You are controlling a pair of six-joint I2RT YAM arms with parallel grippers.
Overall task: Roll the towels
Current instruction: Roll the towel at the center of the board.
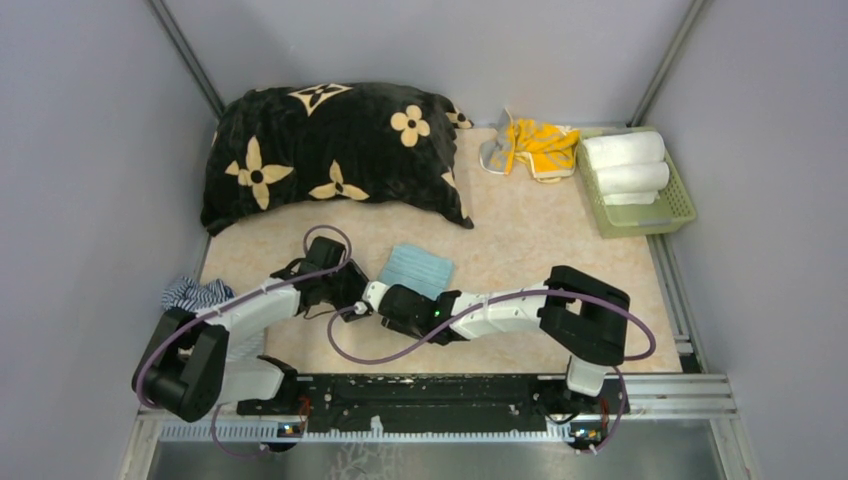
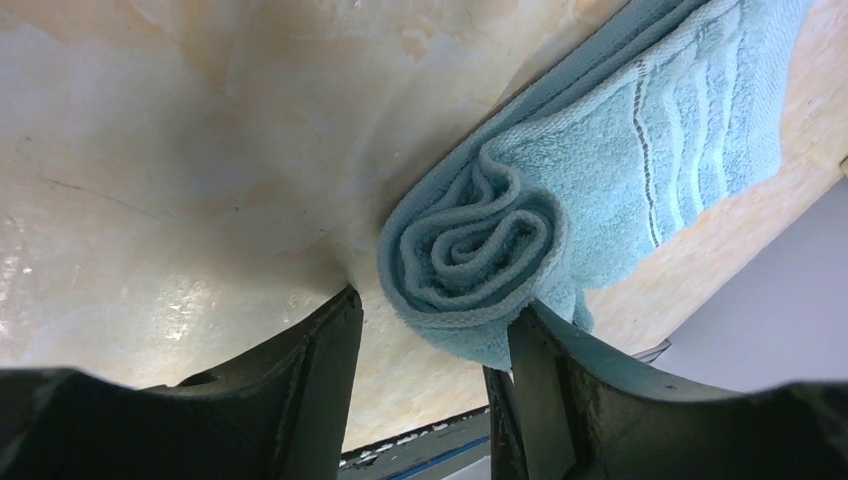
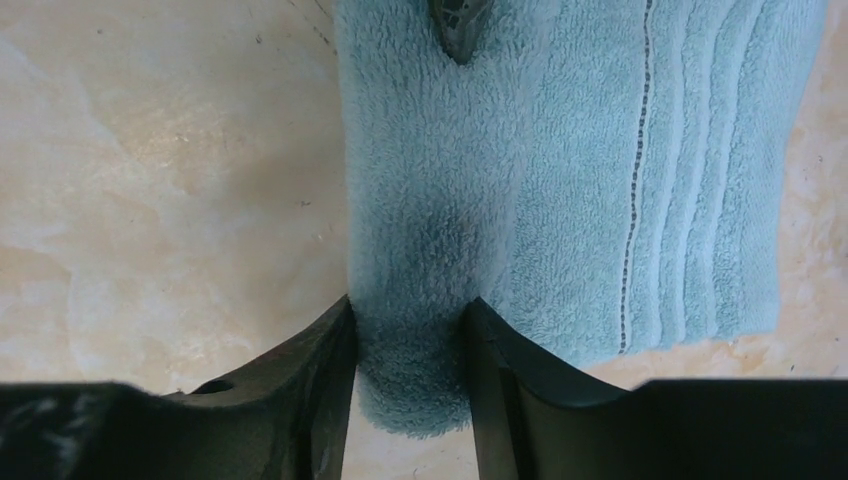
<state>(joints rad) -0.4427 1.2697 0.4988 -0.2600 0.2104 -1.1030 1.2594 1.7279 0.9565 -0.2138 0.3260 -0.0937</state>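
The light blue towel (image 1: 418,268) lies on the bench (image 1: 520,250) just in front of the two arms, near the middle of the near edge. Its far part lies flat, its stripes showing, and its near-left end is wound into a short roll (image 2: 470,250). Both arms meet at that roll. The left fingers (image 2: 335,330) stand apart at one end of it, where the spiral of layers faces the left wrist camera. One finger touches the roll's side, while a gap of bare bench shows between the other finger and the cloth, so they are not clamped on it. The right fingers (image 3: 335,340) are pressed in on the rolled part from both sides, gripping it, and the cloth bulges out below them. At the back of the bench a big black cushion (image 1: 335,150) with cream flowers lies left of a loose heap of yellow and grey cloth (image 1: 535,148). A green basket (image 1: 680,205) in the far right corner holds white rolls (image 1: 625,150). A striped cloth (image 1: 195,293) lies bunched at the left edge beside the left arm.
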